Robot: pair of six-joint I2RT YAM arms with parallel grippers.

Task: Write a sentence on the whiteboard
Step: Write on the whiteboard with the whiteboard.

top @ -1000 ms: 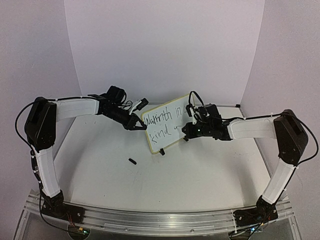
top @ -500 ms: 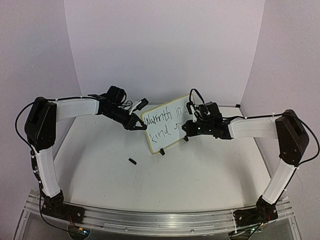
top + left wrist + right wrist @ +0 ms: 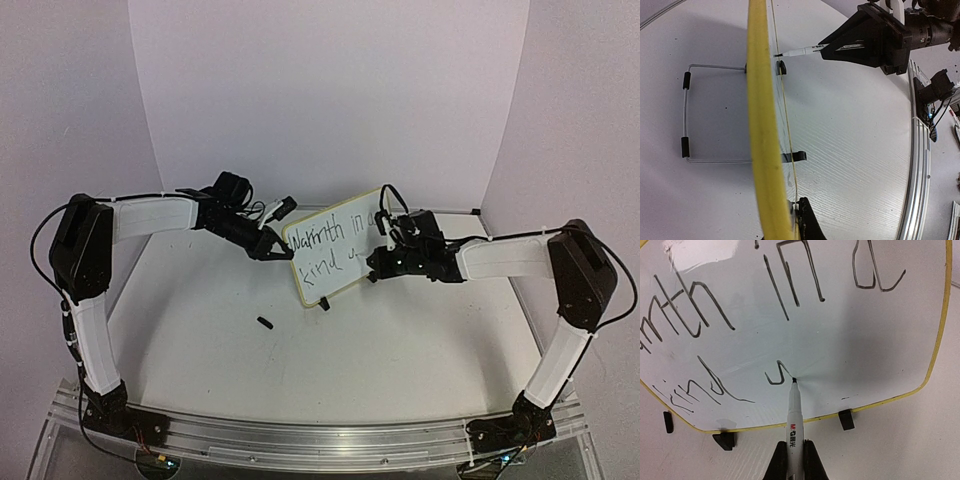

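There, the right gripper (image 3: 794, 459) was clamped on a white marker (image 3: 794, 412). The marker's black tip touched the board (image 3: 855, 345) at the end of a small squiggle on the lower line. The sentence (image 3: 790, 285) read "Warmth in a" on top, then "kind" and that squiggle below. The board stood leaning back on two black clip feet (image 3: 846, 419), with a wire stand (image 3: 686, 117) lying flat on the table (image 3: 350, 370) behind it. It sat at the far middle of the table, between the two arms. The left gripper (image 3: 268, 250) was closed on the board's left edge, pinching the yellow rim. A small black piece (image 3: 265, 322) lay on the table nearer and to the left, apart from the board.
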